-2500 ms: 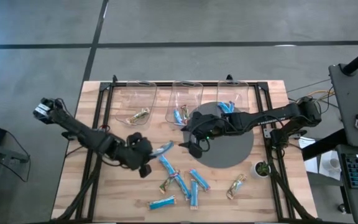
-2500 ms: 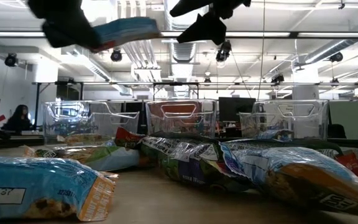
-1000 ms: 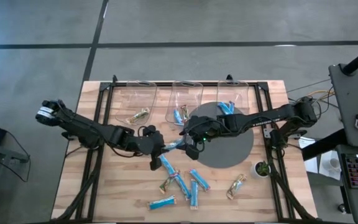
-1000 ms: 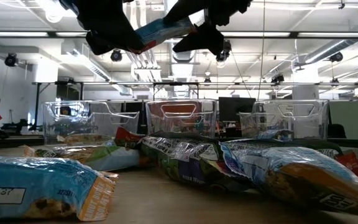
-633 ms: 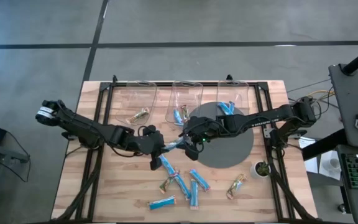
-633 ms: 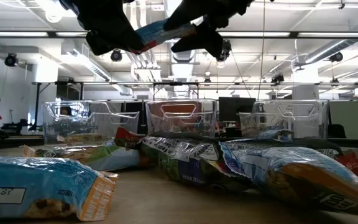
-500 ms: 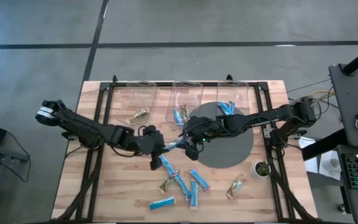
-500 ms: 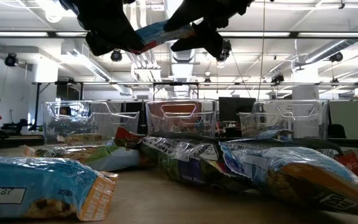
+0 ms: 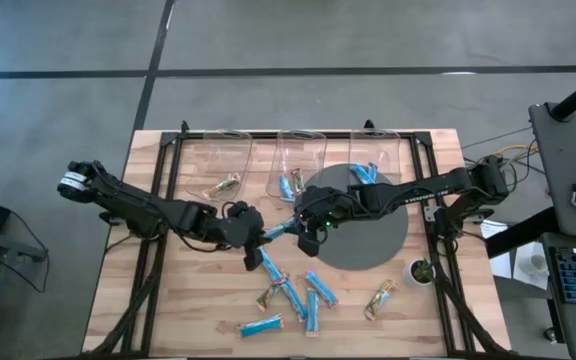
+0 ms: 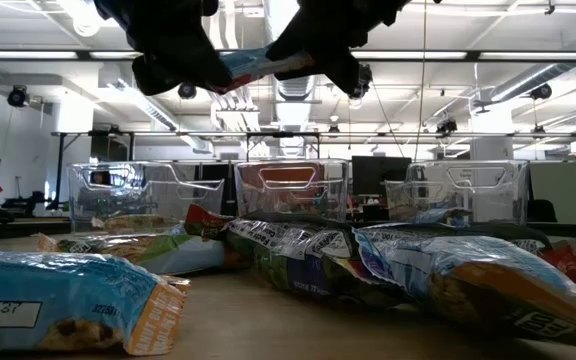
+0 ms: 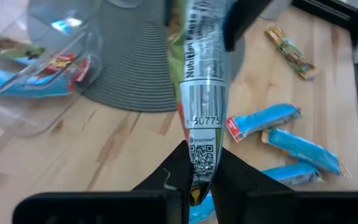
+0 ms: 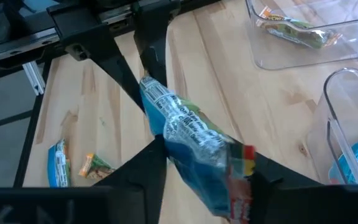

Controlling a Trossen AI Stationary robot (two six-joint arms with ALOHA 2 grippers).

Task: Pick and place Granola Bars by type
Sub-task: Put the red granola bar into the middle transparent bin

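While the left (image 9: 259,237) gripper is clamping the blue-and-green wrapped granola bar (image 9: 281,230) mid-air and the right is closing on it, I'm securing right's hold before left lets go.

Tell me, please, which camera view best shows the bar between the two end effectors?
The right wrist view: the blue bar fills it, one end in each end effector. The left wrist view shows its barcode side, the high view a small sliver, the low view its underside against ceiling lights.

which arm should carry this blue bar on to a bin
Right. The bar is held at one end by the left tool and the right tool is closing on the other, and the right one is nearer the bin holding blue bars.
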